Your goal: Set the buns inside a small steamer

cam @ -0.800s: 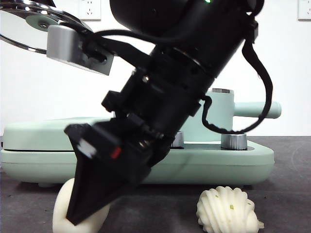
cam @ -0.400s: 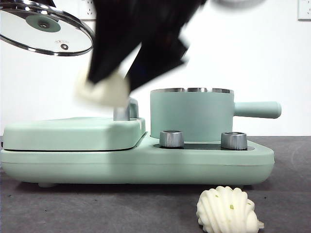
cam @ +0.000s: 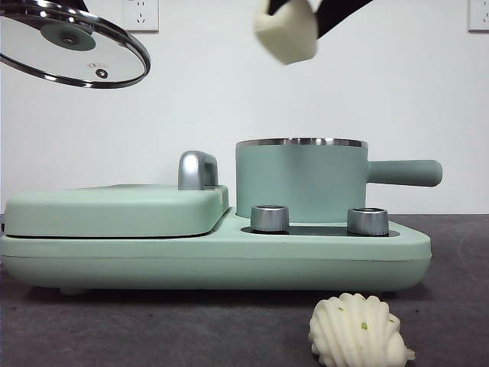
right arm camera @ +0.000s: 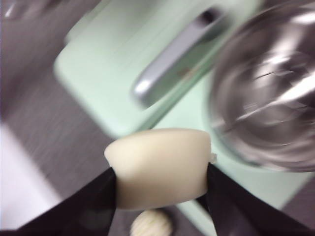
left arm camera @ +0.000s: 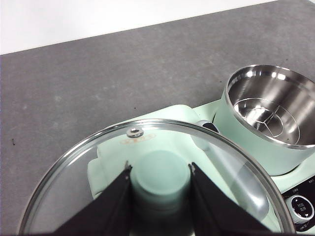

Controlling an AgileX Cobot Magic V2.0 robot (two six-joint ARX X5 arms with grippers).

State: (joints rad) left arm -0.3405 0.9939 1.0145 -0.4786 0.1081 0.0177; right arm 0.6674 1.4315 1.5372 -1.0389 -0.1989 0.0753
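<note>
front view is bright and even, sharp on the small steamer (cam: 301, 180), its steel rim glinting; soft shadow on the surface (cam: 191, 329) beneath the appliance. left wrist view is crisp, with glare inside the steamer and on the glass lid (left arm camera: 74, 162). right wrist view is heavily motion-blurred around the smooth bun (right arm camera: 160, 167).

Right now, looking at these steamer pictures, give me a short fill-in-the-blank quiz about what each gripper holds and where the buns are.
1. The right gripper is shut on the ____ bun, high above the small steamer.
2. The left gripper holds the glass lid by its ____.
3. The ribbed bun lies on the ____, in front of the cooker base.
4. The steamer pot has no ____ on it.

Missing words: smooth; knob; table; lid
</note>
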